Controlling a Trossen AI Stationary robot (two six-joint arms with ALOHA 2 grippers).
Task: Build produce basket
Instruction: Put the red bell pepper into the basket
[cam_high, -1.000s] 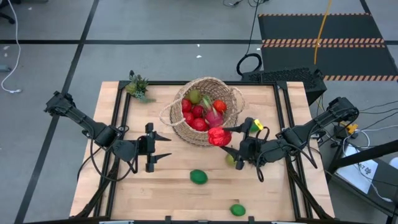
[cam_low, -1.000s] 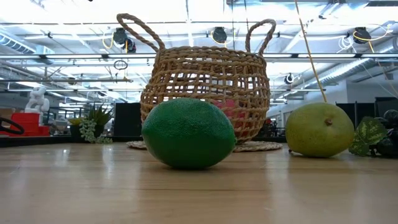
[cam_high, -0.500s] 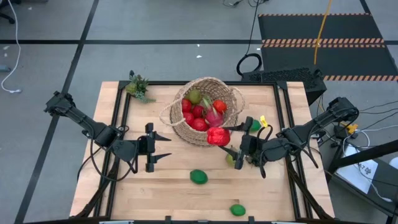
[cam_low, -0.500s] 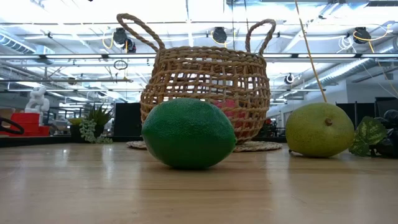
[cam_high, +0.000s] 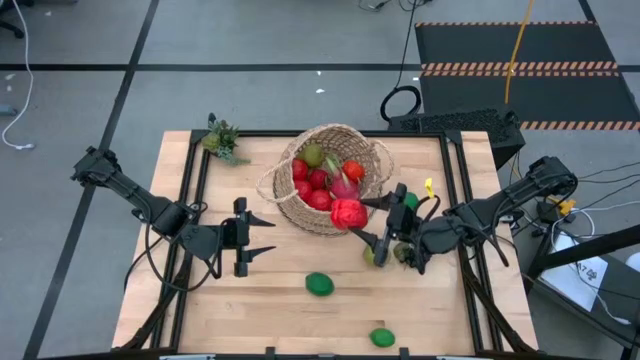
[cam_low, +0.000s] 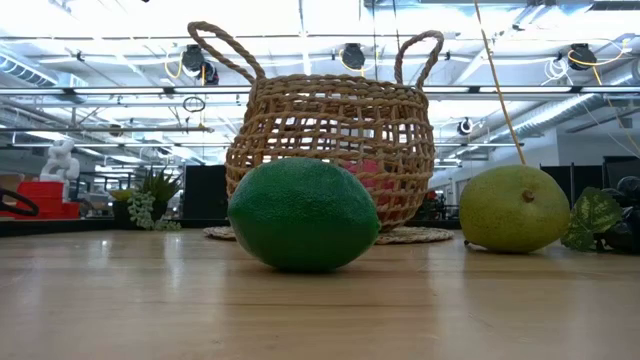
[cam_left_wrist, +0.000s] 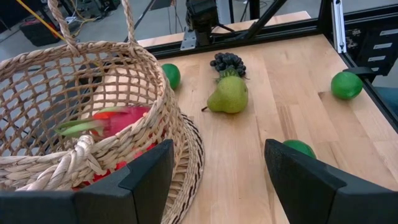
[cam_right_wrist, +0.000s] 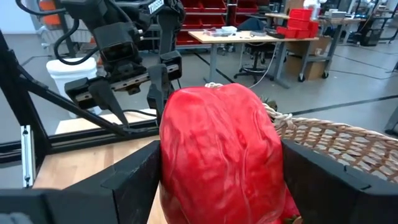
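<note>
right gripper (cam_high: 366, 222): pinching glossy lumpy red pepper (cam_high: 349, 213) at round woven wicker basket (cam_high: 372, 152) rim; left gripper (cam_high: 262, 236): fingers spread, empty

Four cameras, all sharing the basket

From the high view you look straight down on the whole table (cam_high: 270, 300); the low view sits at tabletop level, facing a green lime (cam_low: 303, 214) close up with the basket (cam_low: 330, 150) behind. Your left wrist view looks across the table past the basket (cam_left_wrist: 81, 124); your right wrist view faces the left arm, very near a red pepper (cam_right_wrist: 221, 155) beside the basket's rim.
</note>
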